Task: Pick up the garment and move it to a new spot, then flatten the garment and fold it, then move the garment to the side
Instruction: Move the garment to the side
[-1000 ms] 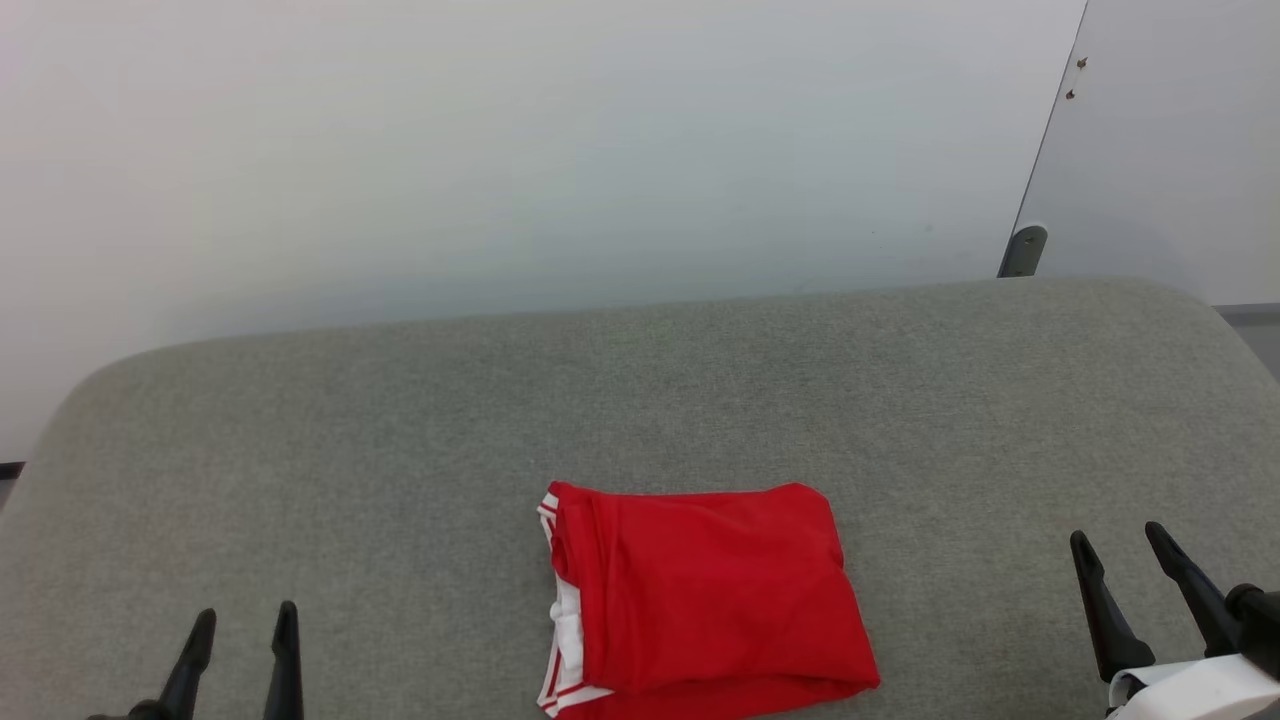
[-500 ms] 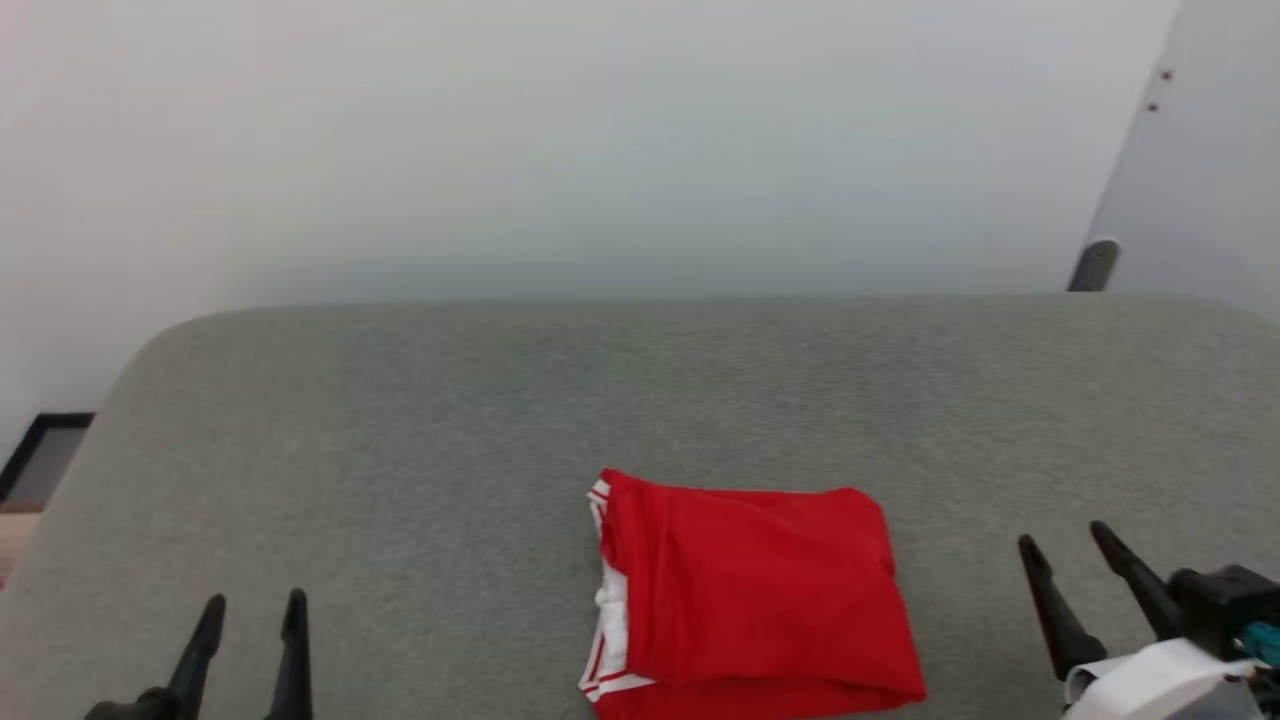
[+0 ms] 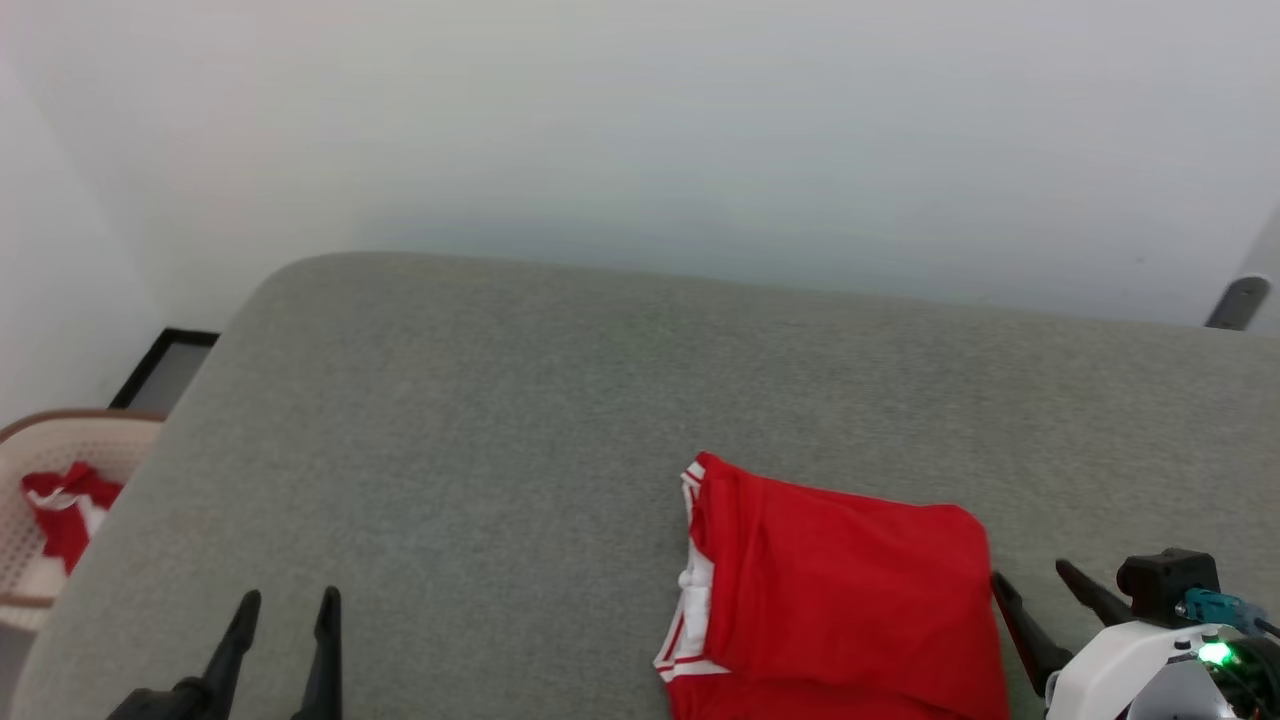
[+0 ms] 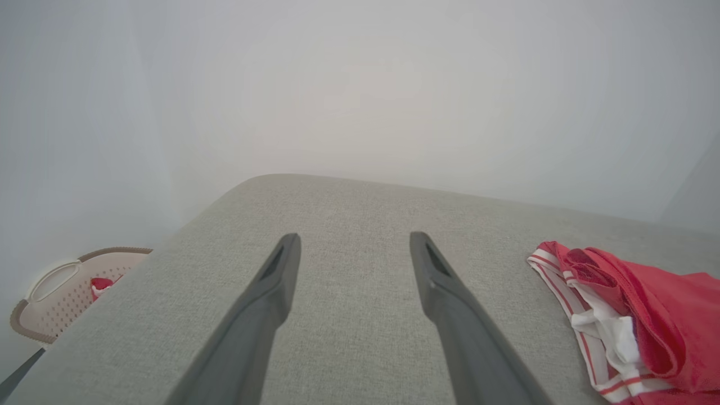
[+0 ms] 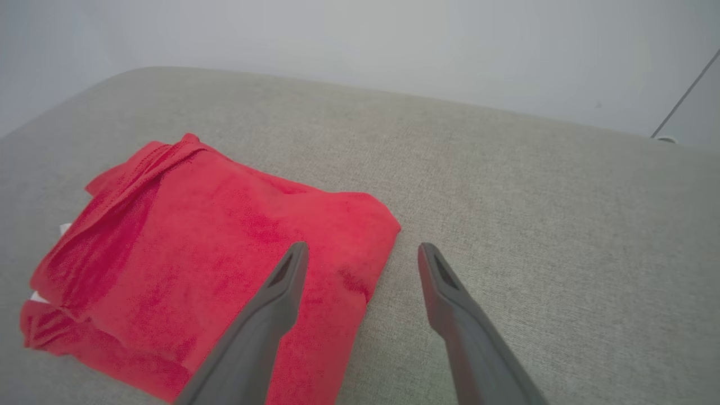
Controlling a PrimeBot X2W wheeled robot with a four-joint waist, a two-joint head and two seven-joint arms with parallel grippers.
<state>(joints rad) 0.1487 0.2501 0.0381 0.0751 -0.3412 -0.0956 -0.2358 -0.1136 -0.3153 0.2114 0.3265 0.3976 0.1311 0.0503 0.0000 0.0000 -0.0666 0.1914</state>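
You've got the garment (image 3: 840, 590) folded into a rough rectangle on the grey padded surface (image 3: 480, 400), near edge, right of centre in head view. The white sleeve end & striped trim point to the robot's L, and the plain red folded edge faces R. Far edge is skewed, dropping toward the R side. The visible part reads a bit wider L-R than deep. Its near end runs off the bottom of the pic, so you can't fix the long axis for sure.

R gripper (image 3: 1028, 571) sits just beside the garment's R edge w/ fingers spread wide, nothing between them. In the R wrist view the inner finger lies over the red cloth near its far R corner and the outer finger is over bare grey. Can't tell if it's touching the fabric.

L gripper (image 3: 290, 594) is also spread wide & empty, held up above bare surface, well apart from the garment on its L.

Off the surface's L end you see a pale perforated basket (image 3: 40, 440) w/ red-and-white cloth (image 3: 62, 500) inside.
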